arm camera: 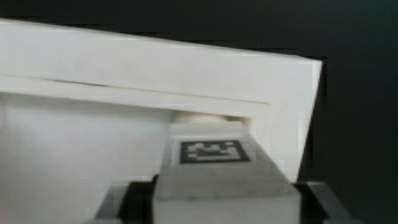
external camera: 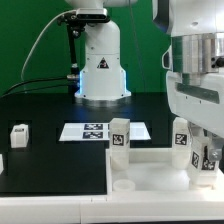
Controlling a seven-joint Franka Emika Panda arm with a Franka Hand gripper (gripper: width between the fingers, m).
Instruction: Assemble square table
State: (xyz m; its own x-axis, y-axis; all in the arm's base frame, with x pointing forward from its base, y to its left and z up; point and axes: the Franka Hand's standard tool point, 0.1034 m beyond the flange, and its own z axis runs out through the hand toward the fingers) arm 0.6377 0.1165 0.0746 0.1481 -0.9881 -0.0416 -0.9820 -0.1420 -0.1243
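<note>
The square table's white panel lies at the front of the black table, rim up, with an open round socket at its near corner. One tagged leg stands at the panel's far corner toward the exterior view's left. A second leg stands near the far corner on the exterior view's right. My gripper hangs just beside it, shut on a third tagged leg. The dark fingers press both sides of this leg. Its far end sits at a corner of the panel.
A loose leg rests on the table at the exterior view's left. The marker board lies flat behind the panel. The robot base stands at the back, with cables trailing toward the exterior view's left.
</note>
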